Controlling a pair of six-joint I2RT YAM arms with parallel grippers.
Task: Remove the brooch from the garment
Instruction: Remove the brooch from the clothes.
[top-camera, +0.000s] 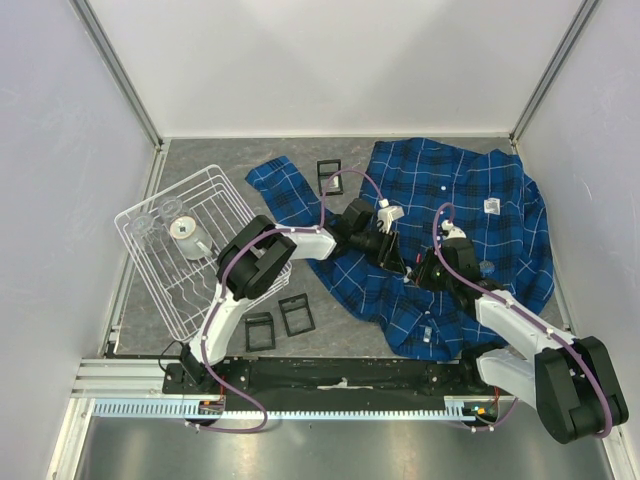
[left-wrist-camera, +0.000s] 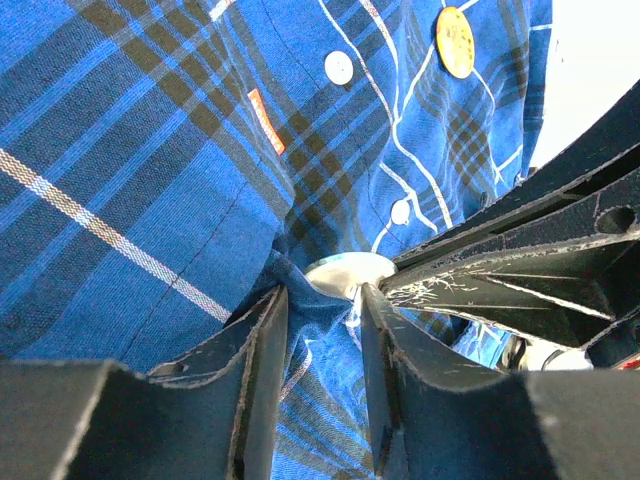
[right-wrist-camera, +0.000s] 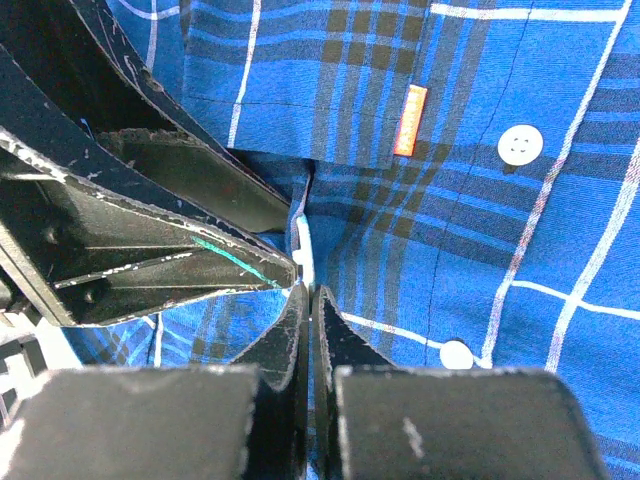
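On the counter (top-camera: 210, 158), mid-shirt, my left gripper (left-wrist-camera: 322, 295) clamps a fold of the garment (left-wrist-camera: 150, 150) while my right gripper (right-wrist-camera: 305, 295) is closed on the rim of the white brooch (left-wrist-camera: 340, 272); I fear that thin hold slipping, or cloth tearing under a hard pull.

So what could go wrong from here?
The left claw pinches a fold of the shirt right by the white disc, so pulling could tear cloth. The right claw seems to nip only the disc's thin edge and may slip off. Both claws crowd together and could knock each other.
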